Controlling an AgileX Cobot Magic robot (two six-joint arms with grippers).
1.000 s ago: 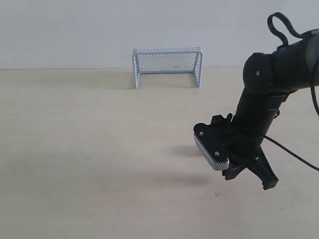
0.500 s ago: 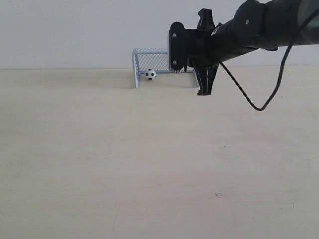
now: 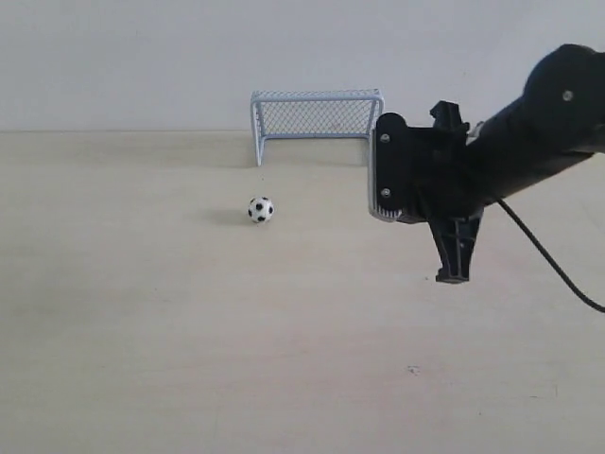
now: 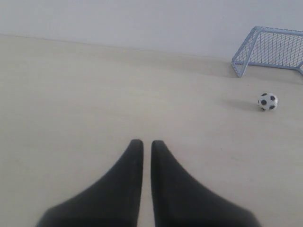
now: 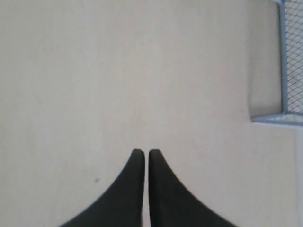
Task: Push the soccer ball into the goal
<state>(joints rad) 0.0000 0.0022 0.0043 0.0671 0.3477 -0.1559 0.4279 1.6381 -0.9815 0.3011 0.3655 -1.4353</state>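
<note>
The soccer ball (image 3: 261,209), small and white with black patches, rolls across the pale table, well in front of the goal (image 3: 317,115) and nearer its left post. The goal stands against the back wall, its mouth holding nothing. My right gripper (image 3: 452,276) hangs to the right of the ball and in front of the goal's right post, fingers pointing down, shut on nothing. In the right wrist view the shut gripper (image 5: 142,152) is over bare table with a corner of the goal (image 5: 279,119) beside it. The left gripper (image 4: 147,143) is shut, far from the ball (image 4: 268,101) and goal (image 4: 272,47).
The pale wooden table (image 3: 142,312) runs back to a white wall (image 3: 123,57). A black cable (image 3: 558,274) trails from the right arm. The left arm does not show in the exterior view.
Half a second ago the ball lay in the goal mouth and my right arm was raised beside it. Now the ball is rolling out in front, and the arm is lower and further right.
</note>
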